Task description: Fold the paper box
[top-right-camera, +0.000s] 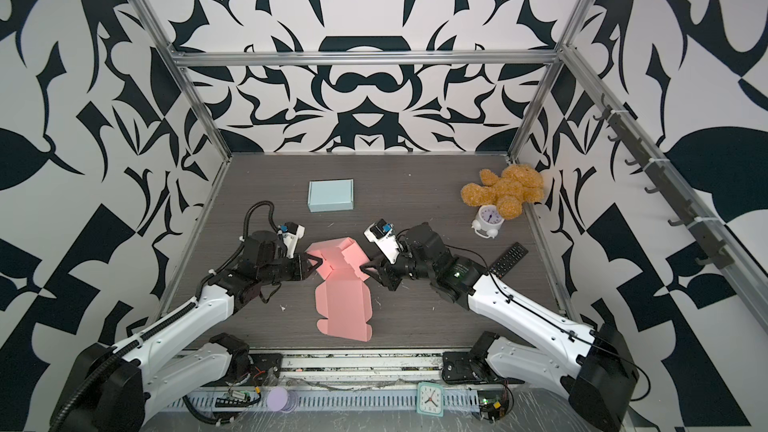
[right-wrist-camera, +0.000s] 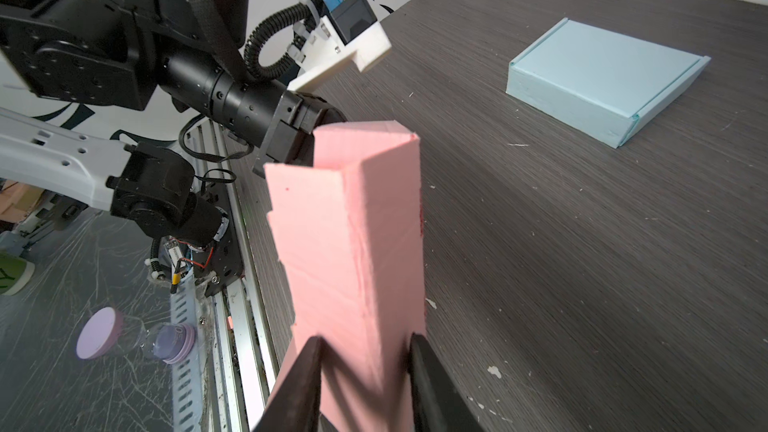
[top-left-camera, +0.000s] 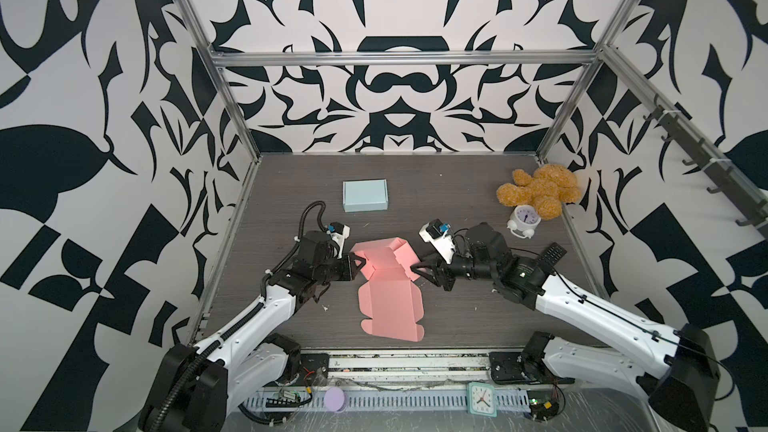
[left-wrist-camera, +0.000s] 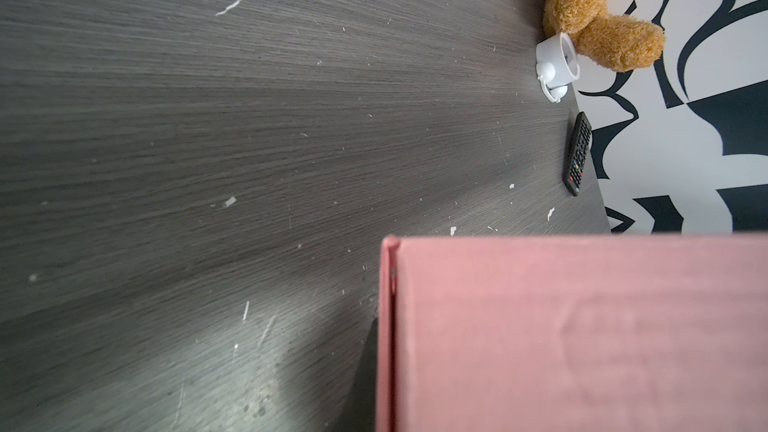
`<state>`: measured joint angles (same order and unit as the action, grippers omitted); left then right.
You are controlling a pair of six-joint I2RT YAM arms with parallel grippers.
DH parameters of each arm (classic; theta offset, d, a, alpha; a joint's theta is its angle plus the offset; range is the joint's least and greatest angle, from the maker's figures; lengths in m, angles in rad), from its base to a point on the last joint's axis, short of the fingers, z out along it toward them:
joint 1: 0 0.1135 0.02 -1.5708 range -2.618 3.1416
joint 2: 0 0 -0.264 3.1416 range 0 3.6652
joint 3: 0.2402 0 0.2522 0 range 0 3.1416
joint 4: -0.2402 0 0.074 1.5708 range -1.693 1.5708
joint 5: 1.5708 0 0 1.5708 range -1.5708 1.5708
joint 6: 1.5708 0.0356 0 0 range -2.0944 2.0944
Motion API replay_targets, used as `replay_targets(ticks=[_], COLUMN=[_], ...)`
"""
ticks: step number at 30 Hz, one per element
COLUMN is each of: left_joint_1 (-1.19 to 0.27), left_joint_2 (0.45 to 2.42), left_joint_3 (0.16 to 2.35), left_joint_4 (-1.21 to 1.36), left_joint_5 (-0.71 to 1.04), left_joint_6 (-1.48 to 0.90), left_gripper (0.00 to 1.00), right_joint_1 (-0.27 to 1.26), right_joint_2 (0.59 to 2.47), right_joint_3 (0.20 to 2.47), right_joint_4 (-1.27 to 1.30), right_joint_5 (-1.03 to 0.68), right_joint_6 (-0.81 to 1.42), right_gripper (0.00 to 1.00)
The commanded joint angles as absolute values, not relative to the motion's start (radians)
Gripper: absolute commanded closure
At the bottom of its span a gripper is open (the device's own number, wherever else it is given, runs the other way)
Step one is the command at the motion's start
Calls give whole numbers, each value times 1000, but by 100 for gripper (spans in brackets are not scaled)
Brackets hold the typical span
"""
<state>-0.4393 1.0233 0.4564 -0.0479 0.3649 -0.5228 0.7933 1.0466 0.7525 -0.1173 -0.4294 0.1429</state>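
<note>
Paper box (top-left-camera: 390,299) is getting its side walls folded, left claw (top-left-camera: 360,263) clenching one, right claw (top-left-camera: 417,269) straddling another, grip unclear; tucking looks next.

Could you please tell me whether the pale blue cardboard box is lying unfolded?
No, the pale blue cardboard box sits fully folded and closed.

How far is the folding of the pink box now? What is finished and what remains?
Done: the far walls of the pink box are raised. In hand: the left gripper is shut on its left side, and the right gripper has its jaws around the right wall. Left: the lid panel lies flat on the table, not yet closed.
</note>
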Motion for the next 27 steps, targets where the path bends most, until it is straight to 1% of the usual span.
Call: replay_targets(ticks=[1,8,14,27], left_joint_1=[-437,-437,-437,-436], left_joint_2=[1029,1034,1052,1106], left_joint_3=[480,479,484,492], left_joint_4=[-32,-34,-44,-34], left_joint_5=[389,388,373,332], left_joint_6=[-512,-512,-511,-556], left_gripper=[95,95,95,98], right_joint_1=[793,797,816,894], right_joint_2=[1056,1109,1142,1232], right_joint_3=[803,831,868,956], right_joint_4=[-75,-103,-157,-229], right_joint_5=[-463,-452,-360,-138], right_joint_6=[161,173,163,143], right_gripper=[64,67,66,64])
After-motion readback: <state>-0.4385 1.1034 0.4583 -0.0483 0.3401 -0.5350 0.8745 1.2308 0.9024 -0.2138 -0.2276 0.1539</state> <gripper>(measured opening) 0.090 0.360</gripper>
